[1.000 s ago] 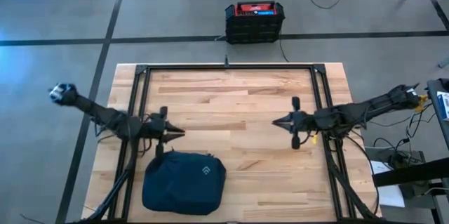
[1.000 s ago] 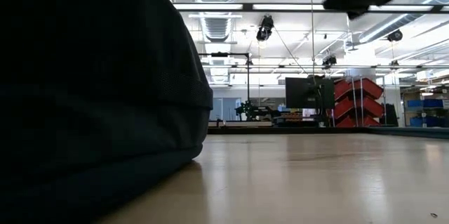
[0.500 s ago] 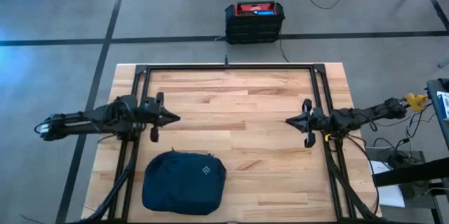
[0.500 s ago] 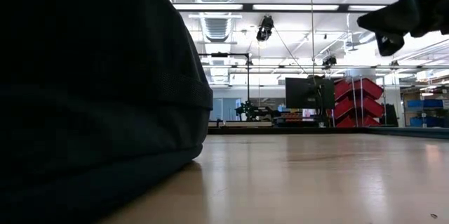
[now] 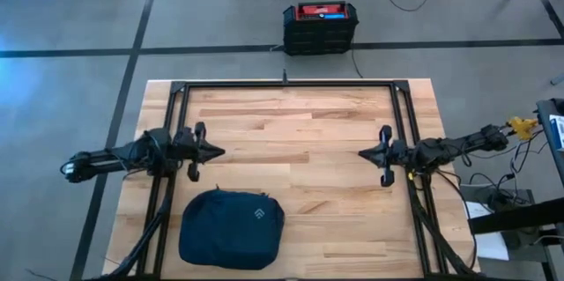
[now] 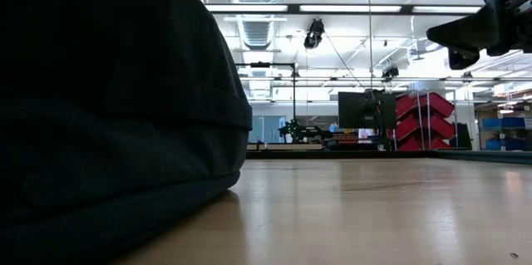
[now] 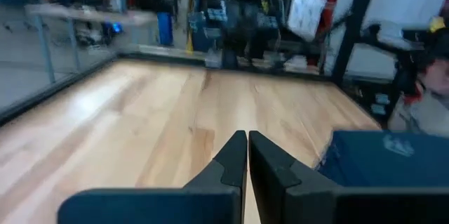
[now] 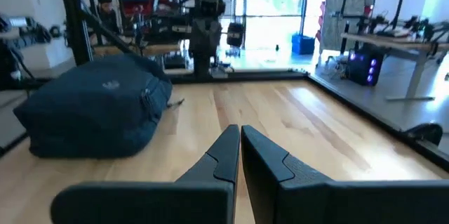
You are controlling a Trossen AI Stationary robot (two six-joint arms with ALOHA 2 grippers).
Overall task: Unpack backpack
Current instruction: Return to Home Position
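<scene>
Backpack (image 5: 231, 240): a dark navy soft fabric bag, lying flat at the front left of the wooden worktop (image 5: 300, 122), close to the front edge. It is zipped shut, with its front panel facing up. The only marking on it is a small white diamond logo (image 5: 258, 215) near the upper right of the panel; no lettering can be read. In the low view the backpack (image 6: 108, 107) fills the left half of the picture and rests directly on the wood.

Left end effector (image 5: 218, 150): held over the left part of the worktop, just beyond the backpack's far edge and clear of it, pointing toward the centre. The left wrist view shows the two fingers pressed together at the tips (image 7: 247, 136), with nothing between them.

Right end effector (image 5: 362, 152): held over the right part of the worktop, pointing toward the centre, well apart from the backpack. The right wrist view shows its fingers closed tip to tip (image 8: 238, 131) and holding nothing, with the backpack (image 8: 98, 108) farther off on the wood.

Other items: a black frame (image 5: 286, 84) borders the worktop. A black crate with a red top (image 5: 320, 25) stands on the floor beyond the far edge; the blue strip on its lid is too small to read.
</scene>
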